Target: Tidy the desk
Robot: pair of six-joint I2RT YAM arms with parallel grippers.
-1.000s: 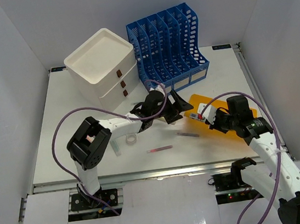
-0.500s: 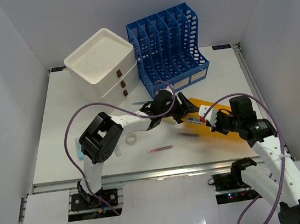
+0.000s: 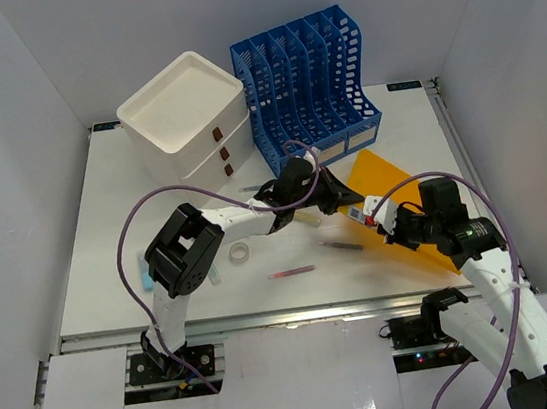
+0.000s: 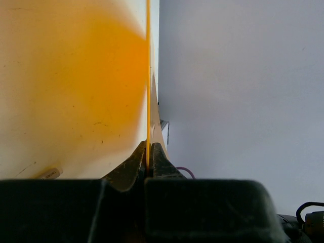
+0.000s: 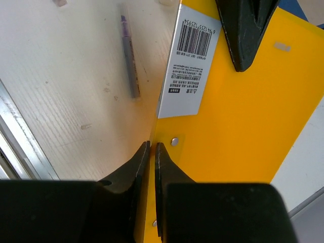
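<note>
Yellow plastic, thin and glossy, is pinched at its edge between the closed fingers of the left gripper [image 4: 149,158]. The right gripper [image 5: 152,148] is clamped shut on another edge of the same folder [image 3: 399,186], just below a white barcode label [image 5: 190,66]. The stiff sheet hangs tilted between the two arms over the right half of the desk [image 3: 104,217], the flat matte white tabletop that runs from the metal rail at the near edge to the back wall. Organizing looks to be at an early stage: the folder is in hand but not yet filed, and the slots of the blue perforated file rack [image 3: 302,75] at the back appear empty. Loose on the white surface lie a slim purple pen [image 5: 129,55] beside the folder, a red pen [image 3: 290,272] nearer the rail and a small translucent tape roll [image 3: 240,253]. A white stacked drawer box [image 3: 186,115] with brown pulls stands left of the rack
</note>
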